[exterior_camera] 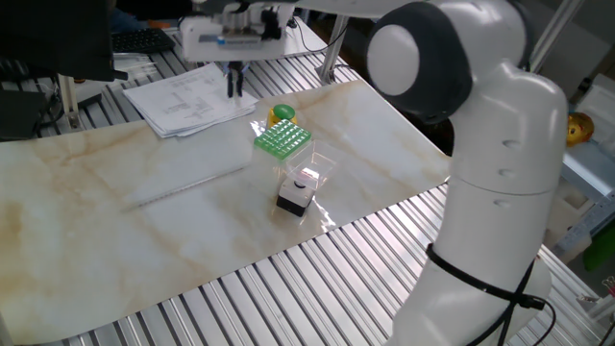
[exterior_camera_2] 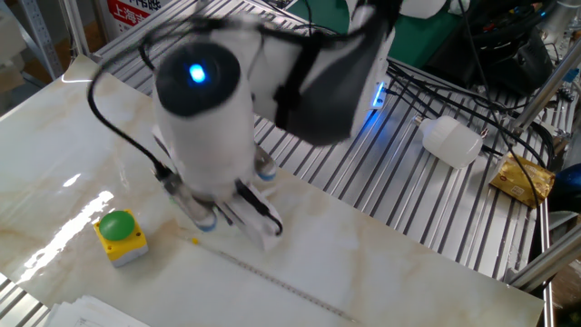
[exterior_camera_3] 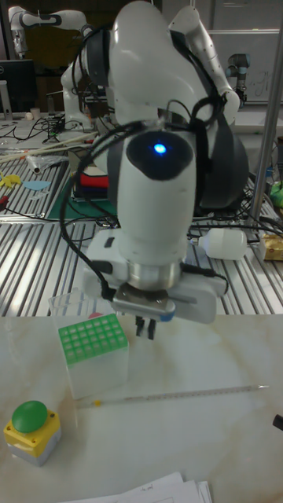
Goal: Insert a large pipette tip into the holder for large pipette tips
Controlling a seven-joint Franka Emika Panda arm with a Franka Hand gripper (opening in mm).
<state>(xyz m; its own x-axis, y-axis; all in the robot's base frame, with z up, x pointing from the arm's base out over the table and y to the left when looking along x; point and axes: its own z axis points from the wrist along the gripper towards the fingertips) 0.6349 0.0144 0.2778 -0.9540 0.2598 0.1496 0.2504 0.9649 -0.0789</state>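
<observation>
The holder for large pipette tips [exterior_camera: 282, 139] is a square rack with a green gridded top, standing on the marble tabletop; it also shows in the tall view [exterior_camera_3: 93, 343]. My gripper [exterior_camera: 233, 83] hangs above the table, behind and to the left of the rack. In the tall view the gripper [exterior_camera_3: 145, 326] is just right of the rack's top, its dark fingers close together. I cannot make out a large pipette tip between them or anywhere else. In the other fixed view the blurred arm hides the rack.
A yellow box with a green button [exterior_camera_3: 31, 429] sits near the rack. A black-and-white box in a clear case [exterior_camera: 300, 189] stands in front of it. A long thin clear pipette [exterior_camera_3: 169, 395] lies on the marble. Papers [exterior_camera: 187, 100] lie at the back.
</observation>
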